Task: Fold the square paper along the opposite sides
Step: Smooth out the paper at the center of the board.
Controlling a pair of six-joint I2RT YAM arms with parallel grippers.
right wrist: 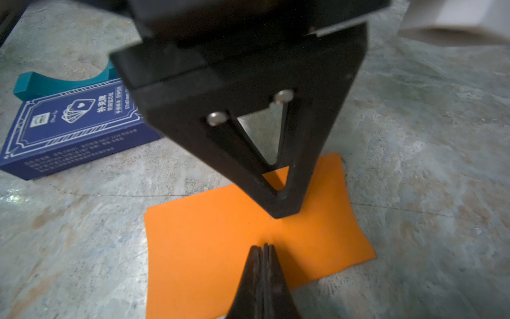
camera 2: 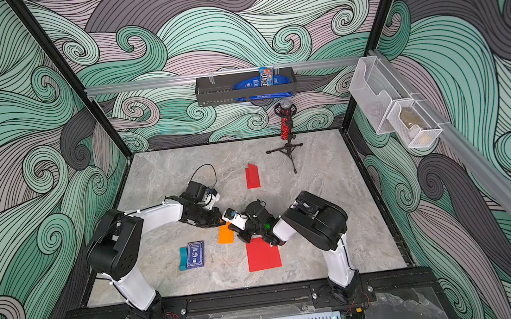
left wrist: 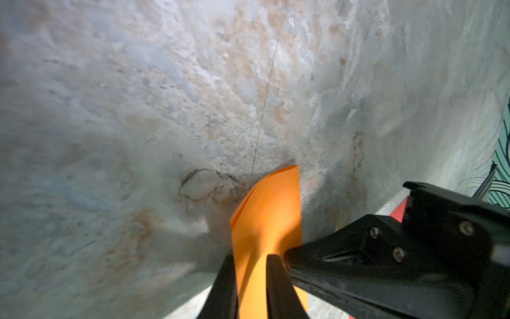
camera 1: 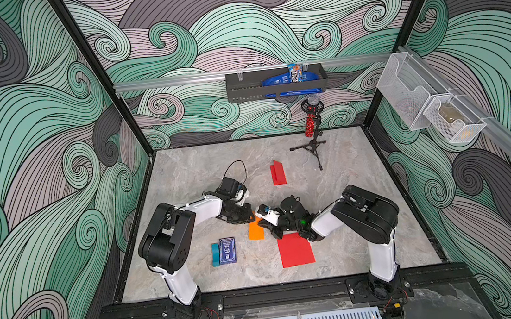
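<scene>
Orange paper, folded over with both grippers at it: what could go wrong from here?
1. The orange paper bows, and its layers gape at one corner in the left wrist view. The fold may spring open once the shut right gripper lifts.
2. The left gripper, jaws slightly apart over the paper, sits right beside the right gripper. On retreat, one could bump the other or drag the paper.

The left arm (camera 1: 202, 208) and right arm (camera 1: 323, 223) reach inward, wrists bent down, grippers close together. The right gripper (right wrist: 262, 246) is pinched shut; the left gripper (left wrist: 249, 259) seems slightly parted, though blurred.
</scene>
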